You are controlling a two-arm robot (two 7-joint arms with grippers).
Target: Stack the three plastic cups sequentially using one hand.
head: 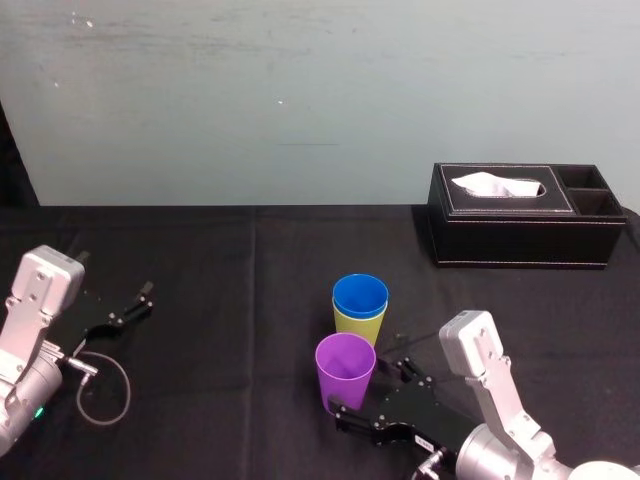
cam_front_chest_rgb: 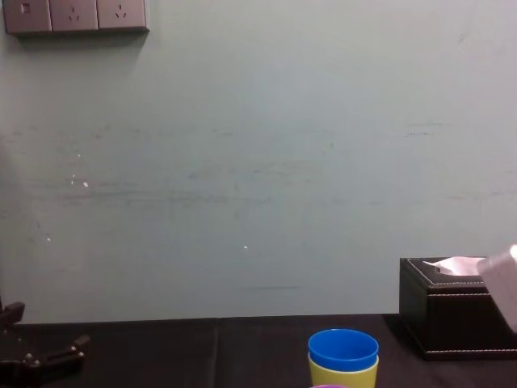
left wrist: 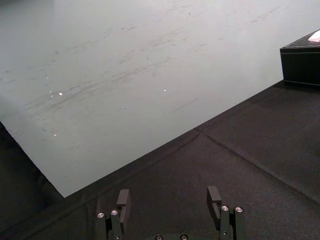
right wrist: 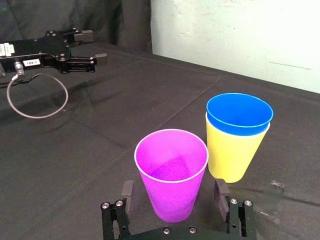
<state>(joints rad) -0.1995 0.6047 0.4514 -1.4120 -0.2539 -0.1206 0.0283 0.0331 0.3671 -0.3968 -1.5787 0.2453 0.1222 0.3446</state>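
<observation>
The purple cup [head: 345,372] stands upright on the black worktop [head: 220,300], just in front of the other two cups and nearer the robot, with a narrow gap between them in the right wrist view. Behind it, the blue cup [head: 360,297] sits nested inside the lime-green cup [head: 357,325], so only the blue rim and a short band below it show above the green one; both are upright. The right gripper [head: 368,385] is low at the worktop and straddles the lower part of the purple cup. Its fingers [right wrist: 127,192] are spread wide, one on each side, and a sliver of space shows between each finger and the cup wall. The left gripper [head: 130,305] lies well apart at the worktop's left side, its jaws also apart with nothing between them, and a loop of cable [head: 100,390] rests beside its arm. A black tissue box [head: 520,235] stands at the far right of the worktop, against the pale wall.
</observation>
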